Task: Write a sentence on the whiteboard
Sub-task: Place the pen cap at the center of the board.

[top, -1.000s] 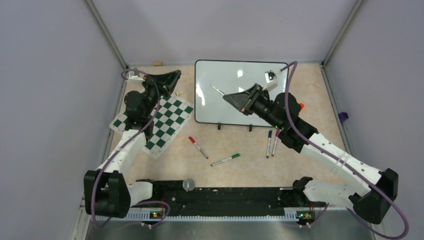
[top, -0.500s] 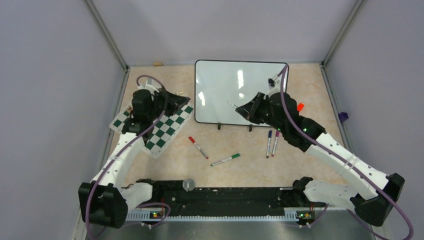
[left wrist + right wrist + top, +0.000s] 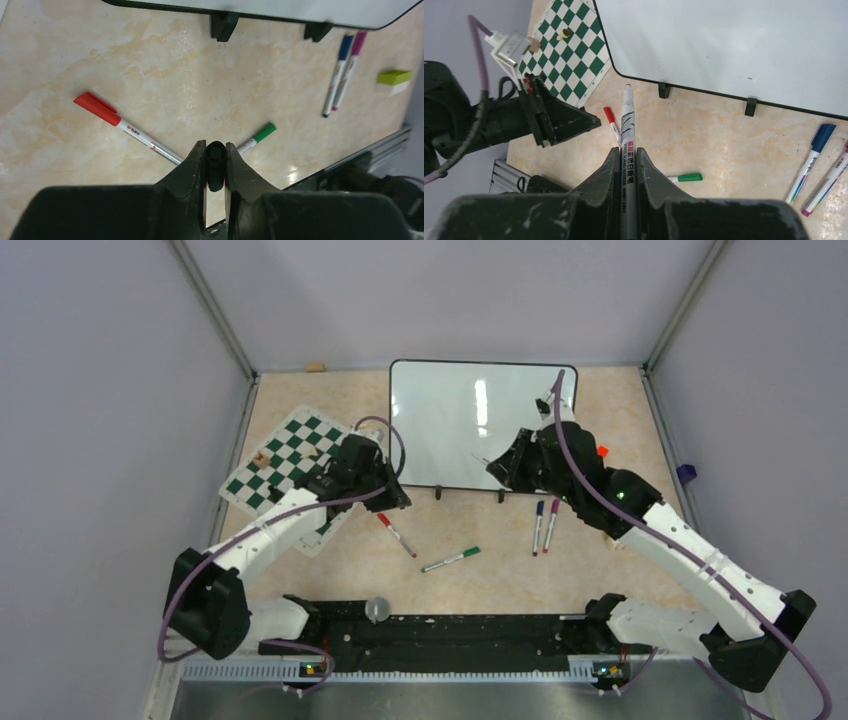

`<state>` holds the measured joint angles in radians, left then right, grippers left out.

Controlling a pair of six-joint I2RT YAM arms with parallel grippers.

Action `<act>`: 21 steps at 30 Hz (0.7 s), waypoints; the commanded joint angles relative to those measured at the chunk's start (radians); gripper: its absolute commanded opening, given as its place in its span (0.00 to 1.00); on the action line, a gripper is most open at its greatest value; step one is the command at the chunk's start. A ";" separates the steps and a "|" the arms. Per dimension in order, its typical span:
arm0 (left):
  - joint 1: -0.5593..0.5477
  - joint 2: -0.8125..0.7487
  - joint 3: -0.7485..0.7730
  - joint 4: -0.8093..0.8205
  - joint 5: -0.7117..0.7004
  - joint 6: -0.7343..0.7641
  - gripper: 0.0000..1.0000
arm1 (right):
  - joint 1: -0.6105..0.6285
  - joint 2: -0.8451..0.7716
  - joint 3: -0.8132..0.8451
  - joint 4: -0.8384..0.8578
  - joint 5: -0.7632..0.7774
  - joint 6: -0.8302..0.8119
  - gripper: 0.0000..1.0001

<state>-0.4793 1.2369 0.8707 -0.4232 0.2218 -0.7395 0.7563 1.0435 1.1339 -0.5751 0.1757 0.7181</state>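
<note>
The whiteboard (image 3: 450,410) lies at the back middle of the table, its glossy face blank; no sentence is in view on it. My right gripper (image 3: 493,466) hovers over the board's near right part, shut on a grey whiteboard marker (image 3: 626,125) whose bare tip (image 3: 478,456) points left toward the board's near edge (image 3: 704,92). My left gripper (image 3: 402,502) sits just off the board's near left corner, above the table, and is shut on a small black marker cap (image 3: 216,159).
A green-and-white chess mat (image 3: 285,450) with a small piece (image 3: 564,33) lies at the left. Loose on the table are a red marker (image 3: 397,535), a green marker (image 3: 450,559), a blue marker (image 3: 539,527), a pink marker (image 3: 551,525) and a lime eraser (image 3: 394,79).
My left arm swung from the back left over the chess mat to the board's near left corner. My right gripper drew the marker back toward the board's near edge.
</note>
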 commanded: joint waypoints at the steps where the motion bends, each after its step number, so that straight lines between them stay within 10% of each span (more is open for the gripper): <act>1: -0.091 0.096 0.105 -0.120 -0.137 0.225 0.00 | -0.003 0.009 0.084 -0.070 0.013 -0.038 0.00; 21: -0.180 0.407 0.184 -0.102 -0.082 0.280 0.07 | -0.003 -0.089 0.039 -0.103 0.088 0.013 0.00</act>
<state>-0.6437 1.6241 1.0409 -0.5663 0.1410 -0.4435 0.7563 0.9928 1.1687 -0.6819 0.2432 0.7124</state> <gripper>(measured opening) 0.169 0.088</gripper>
